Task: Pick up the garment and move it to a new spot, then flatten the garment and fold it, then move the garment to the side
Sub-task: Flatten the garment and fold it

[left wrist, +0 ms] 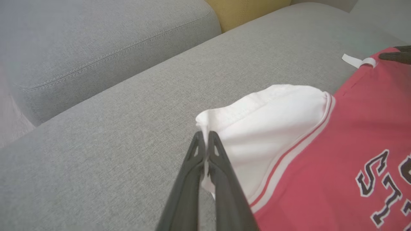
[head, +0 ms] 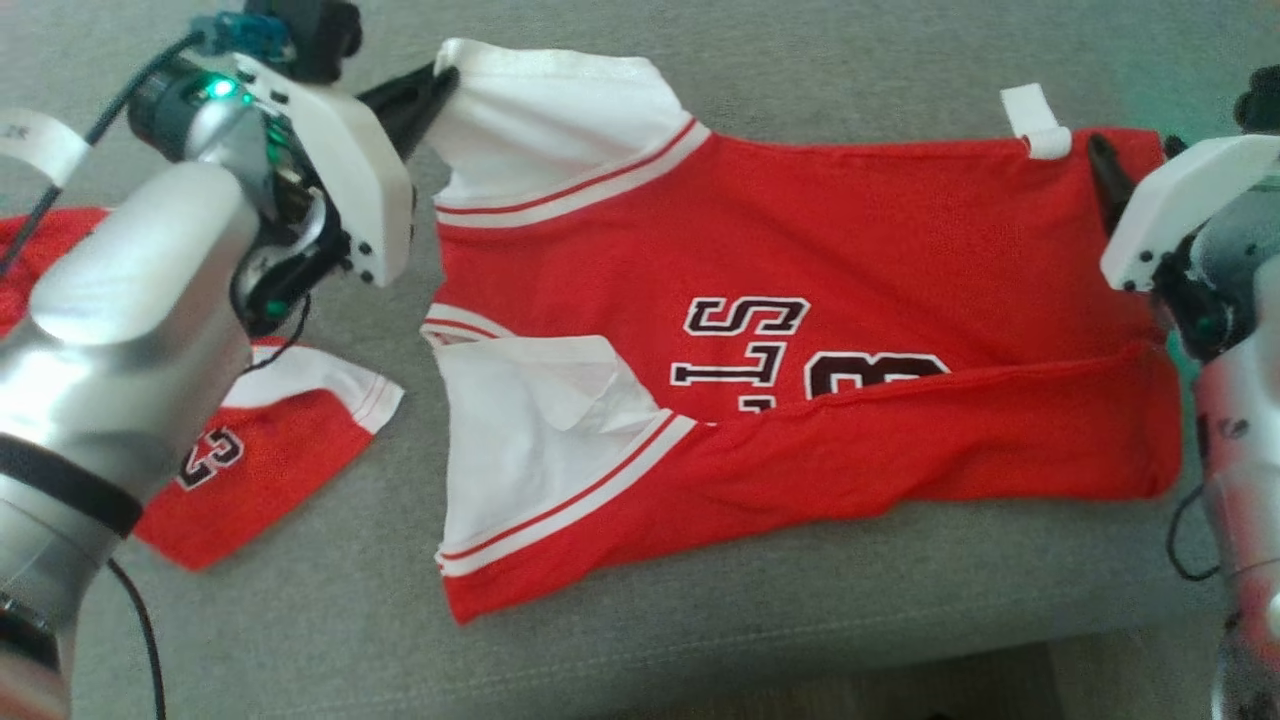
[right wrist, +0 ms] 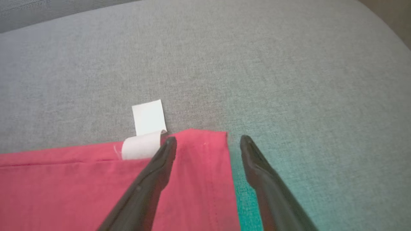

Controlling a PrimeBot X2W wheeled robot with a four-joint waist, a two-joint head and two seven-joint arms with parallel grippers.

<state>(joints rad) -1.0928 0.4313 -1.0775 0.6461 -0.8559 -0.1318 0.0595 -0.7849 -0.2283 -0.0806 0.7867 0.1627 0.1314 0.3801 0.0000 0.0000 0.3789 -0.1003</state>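
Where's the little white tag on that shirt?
Head view: the white tag sticks out at the red jersey's upper right corner, beside the right gripper.

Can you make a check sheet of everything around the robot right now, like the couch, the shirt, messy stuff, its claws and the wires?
Surface: grey cushion, woven fabric.
Job's things: red jersey spread out, near edge folded over its lettering; white tag at the hem corner.
Clutter: second red garment, lying apart at the left.
Grippers: left gripper shut on the white sleeve; right gripper open, straddling the hem corner.
Cables: black cable beside the left arm.
Surroundings: back cushion; yellow patch behind it.
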